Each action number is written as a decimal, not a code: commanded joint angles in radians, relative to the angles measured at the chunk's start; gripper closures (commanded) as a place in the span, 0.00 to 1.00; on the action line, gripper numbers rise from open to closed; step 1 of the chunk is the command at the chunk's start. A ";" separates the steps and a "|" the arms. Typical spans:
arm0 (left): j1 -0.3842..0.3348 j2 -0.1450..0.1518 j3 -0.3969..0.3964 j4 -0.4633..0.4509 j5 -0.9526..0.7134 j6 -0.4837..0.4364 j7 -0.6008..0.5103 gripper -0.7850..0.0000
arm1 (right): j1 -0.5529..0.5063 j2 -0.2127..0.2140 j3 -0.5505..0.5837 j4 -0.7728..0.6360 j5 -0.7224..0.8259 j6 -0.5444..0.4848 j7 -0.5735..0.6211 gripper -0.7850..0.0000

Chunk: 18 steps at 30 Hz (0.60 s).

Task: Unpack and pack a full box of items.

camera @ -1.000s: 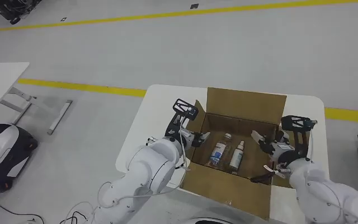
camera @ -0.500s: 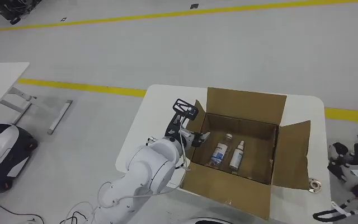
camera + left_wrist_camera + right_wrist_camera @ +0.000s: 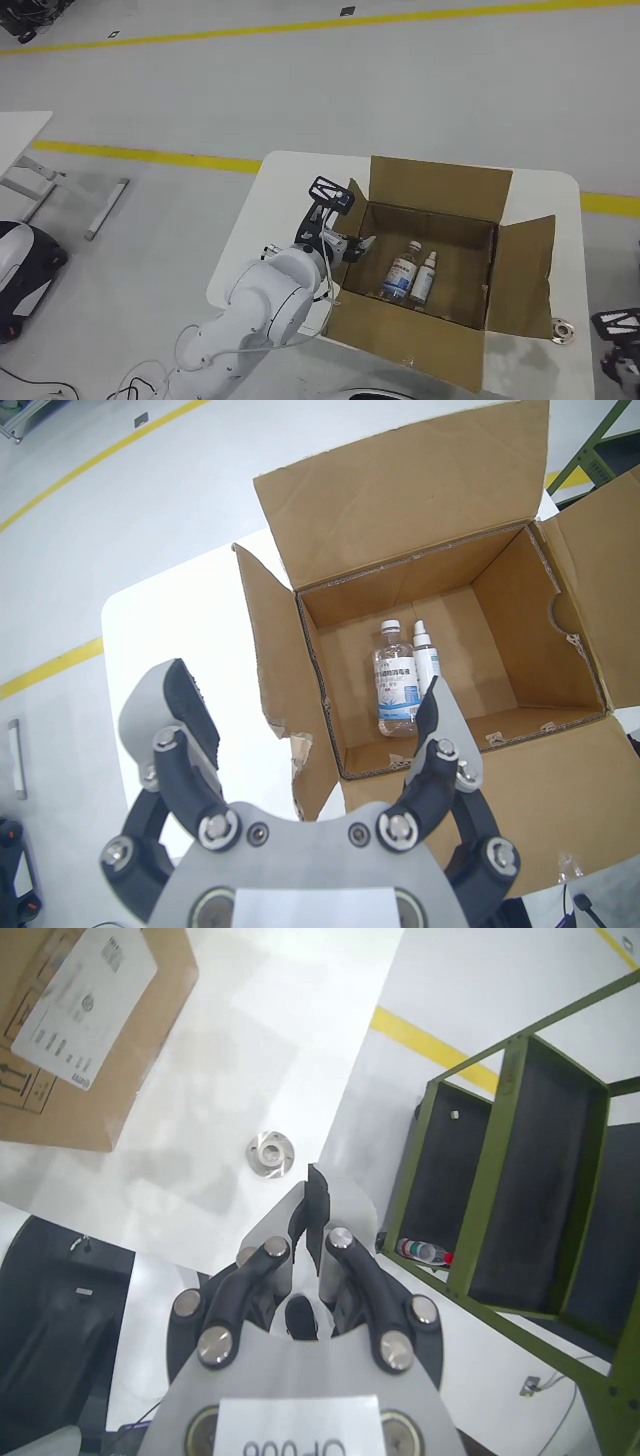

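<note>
The cardboard box [image 3: 438,186] sits open on the white table [image 3: 290,195], a little right of centre in the top view, with all four flaps folded outward. The long back flap stands toward the top of the frame, and the front flap hangs over the table's near edge.

Most of the box floor is bare. Two things lie side by side near its middle, both on their sides with caps toward the back wall. One is a clear bottle [image 3: 395,685] with a white cap and a blue-and-white label. The other is a slimmer white spray bottle [image 3: 425,655], which touches it or nearly does.

A small round metal flange [image 3: 270,1153] rests on the table just off the right-hand flap, at the lower right of the top view.

By these signs the box is far from full. Either unpacking is nearly done with the two bottles left, or repacking has barely begun; which one cannot be told.

The left gripper [image 3: 312,705] hangs at the box's left wall, just above the rim, with its fingers spread wide and nothing between them. The right gripper [image 3: 315,1185] is off past the table's lower right corner, its pads pressed together and empty, near a green metal rack [image 3: 487,1153].
</note>
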 commanded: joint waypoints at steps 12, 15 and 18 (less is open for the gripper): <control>0.000 0.000 0.000 0.000 0.000 0.000 0.000 0.00 | 0.022 0.006 -0.057 0.085 -0.032 -0.071 0.011 1.00; 0.000 0.000 0.000 0.000 0.000 0.000 0.000 0.00 | 0.022 0.006 -0.057 0.085 -0.032 -0.071 0.011 1.00; 0.000 0.000 0.000 0.000 0.000 0.000 0.000 0.00 | 0.021 0.009 -0.081 0.095 -0.075 -0.093 -0.010 1.00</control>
